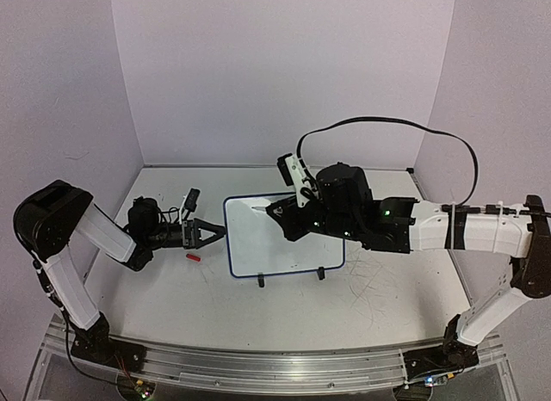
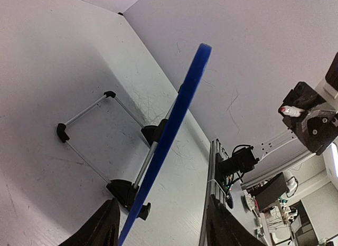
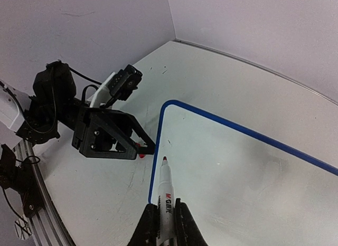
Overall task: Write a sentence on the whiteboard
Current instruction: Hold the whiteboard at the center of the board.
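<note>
The right gripper (image 3: pixel 165 205) is clamped on a marker (image 3: pixel 166 188), its two dark fingers pressed against the barrel from either side. The marker points left with its cap off. Its tip lies over the board (image 3: pixel 243 167) just inside the left stretch of the blue rim (image 3: pixel 158 145), near the upper left corner. Whether the tip touches the surface cannot be told. The board's face is glossy white with faint smears. From above, the board sits near the middle of the table (image 1: pixel 172 306), propped on two black feet (image 1: pixel 261 281) at its near edge. The right arm (image 1: pixel 465 229) reaches in from the right, over the board's right side, and a black cable (image 1: pixel 387 121) loops above it. The left gripper (image 1: pixel 209 235) is at the board's left edge, its jaws partly open and set astride the rim. In the left wrist view the rim runs edge-on between the fingers (image 2: pixel 103 227), close to one and clear of the other. That view also shows the metal rods of the stand (image 2: pixel 87 110) behind the board. A small red cap (image 1: pixel 194 256) lies on the table just beside the left gripper, near the board's left edge.
</note>
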Robot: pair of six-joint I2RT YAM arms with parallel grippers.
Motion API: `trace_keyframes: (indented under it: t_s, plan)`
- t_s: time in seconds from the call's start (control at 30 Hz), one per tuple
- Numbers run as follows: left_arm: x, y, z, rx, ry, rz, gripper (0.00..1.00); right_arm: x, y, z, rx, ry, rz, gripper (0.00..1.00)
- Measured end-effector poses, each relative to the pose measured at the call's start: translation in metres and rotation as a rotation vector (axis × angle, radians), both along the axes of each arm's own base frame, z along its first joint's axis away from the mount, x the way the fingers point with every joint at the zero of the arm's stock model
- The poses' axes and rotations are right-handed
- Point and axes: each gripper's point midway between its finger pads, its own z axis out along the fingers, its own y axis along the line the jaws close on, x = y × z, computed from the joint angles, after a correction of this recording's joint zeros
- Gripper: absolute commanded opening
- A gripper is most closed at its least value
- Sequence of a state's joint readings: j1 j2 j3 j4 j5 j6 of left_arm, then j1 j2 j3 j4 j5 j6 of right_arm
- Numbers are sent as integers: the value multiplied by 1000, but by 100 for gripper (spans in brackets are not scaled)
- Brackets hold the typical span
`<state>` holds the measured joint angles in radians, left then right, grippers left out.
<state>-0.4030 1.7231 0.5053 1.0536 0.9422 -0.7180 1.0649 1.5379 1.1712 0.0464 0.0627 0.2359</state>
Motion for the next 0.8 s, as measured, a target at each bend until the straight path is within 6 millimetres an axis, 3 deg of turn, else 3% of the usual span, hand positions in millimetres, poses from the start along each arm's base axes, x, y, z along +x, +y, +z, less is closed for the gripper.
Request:
trace_keyframes:
  t_s: [0.2, 0.4, 0.8]
  plan:
    - [-1, -18, -10, 12, -32, -52, 38, 1, 2, 7, 23, -15, 1, 0]
    - [-3, -23, -15, 18, -66, -70, 21, 3, 1, 9, 23, -26, -6, 0]
    - [1, -26, -18, 17, -136, -71, 7, 3, -1, 13, 28, -43, -18, 0]
